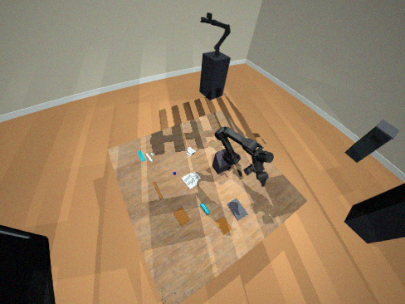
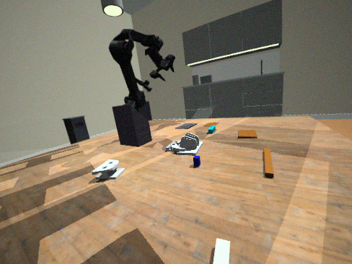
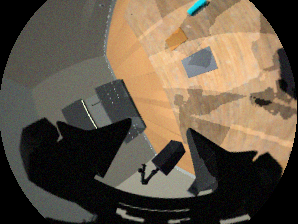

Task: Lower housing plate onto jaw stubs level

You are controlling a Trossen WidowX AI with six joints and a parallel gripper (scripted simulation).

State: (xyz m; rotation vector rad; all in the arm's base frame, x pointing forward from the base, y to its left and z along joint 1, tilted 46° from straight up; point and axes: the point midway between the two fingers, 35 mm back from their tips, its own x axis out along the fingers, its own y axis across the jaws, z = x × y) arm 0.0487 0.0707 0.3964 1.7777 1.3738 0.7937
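The white housing plate (image 1: 191, 149) (image 2: 112, 164), with dark holes in its top, rests over a small white base (image 2: 117, 174) with grey parts between them, at the near left in the exterior view. These views are too coarse to tell whether it is level or fully closed; the jaws and stubs cannot be made out separately. My gripper (image 1: 254, 178) (image 2: 169, 74) (image 3: 160, 125) is open and empty, raised high beside my arm's pedestal, well away from the plate. The wrist view shows nothing between the fingers and does not show the plate.
A larger white assembly (image 1: 191, 180) (image 2: 193, 151) stands between the plate and a cyan block (image 1: 204, 208) (image 2: 211, 129) (image 3: 198, 6). A blue piece (image 1: 174, 173) (image 2: 196, 161), a brown bar (image 1: 158, 190) (image 2: 267, 162) and a grey slab (image 1: 237, 208) (image 2: 186, 125) (image 3: 200, 62) lie around it.
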